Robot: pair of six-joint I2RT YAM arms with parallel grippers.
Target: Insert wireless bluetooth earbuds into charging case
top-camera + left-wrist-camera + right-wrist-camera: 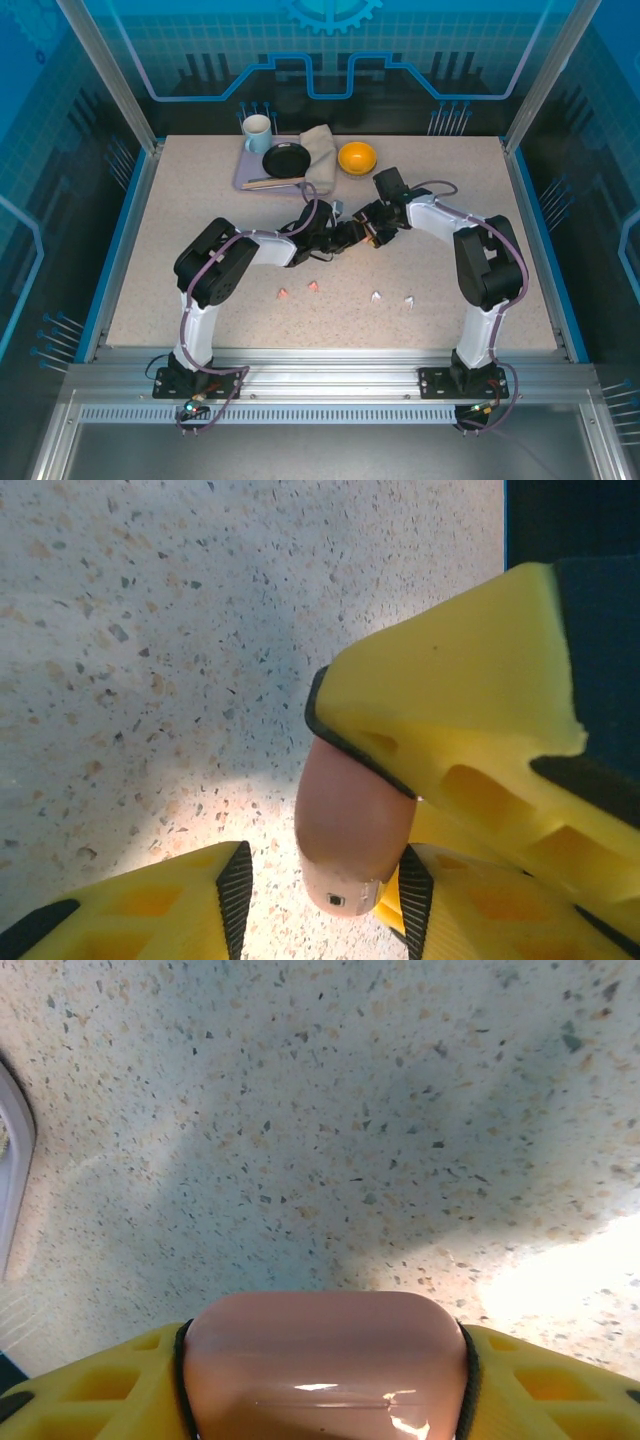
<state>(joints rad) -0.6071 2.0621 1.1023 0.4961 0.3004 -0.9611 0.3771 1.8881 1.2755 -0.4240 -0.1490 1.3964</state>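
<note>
Blue-lit walls (pixel 60 120) all round and a speckled table (pixel 200 200). At twelve o'clock on it sits a tray (pixel 240 180) with a mug (pixel 257 132), a black dish (pixel 286 159) and a cloth (pixel 320 150), and an orange bowl (pixel 357 157) just to its right. Left side first: the left arm (pixel 215 265) rises from its base at seven o'clock, elbow high, forearm reaching in to mid-table. The left claw (pixel 322 868) is partly open around the lower end of the pink case (pixel 350 820). Its three o'clock pad is right at the case's edge and its nine o'clock pad stands clear, so there's no grip there yet. Down at six o'clock from the claws, the pink earbuds (pixel 283 293) lie loose on the table, and the white earbuds (pixel 377 296) further right, all well apart from the case. Over to the right arm (pixel 485 265): it mirrors the left, elbow up, wrist bent in toward the middle. The right claw (pixel 322 1335) is clamped on the case, a pad on each side, and one of its yellow fingers presses in from one o'clock in the left wrist view. My read is that we're early, steadying the case between two claws, with the lid looking closed and nothing inserted. Next, the left claw needs to close squarely on that free end without knocking the case loose. Then the lid has to come open before any earbud is picked up.
</note>
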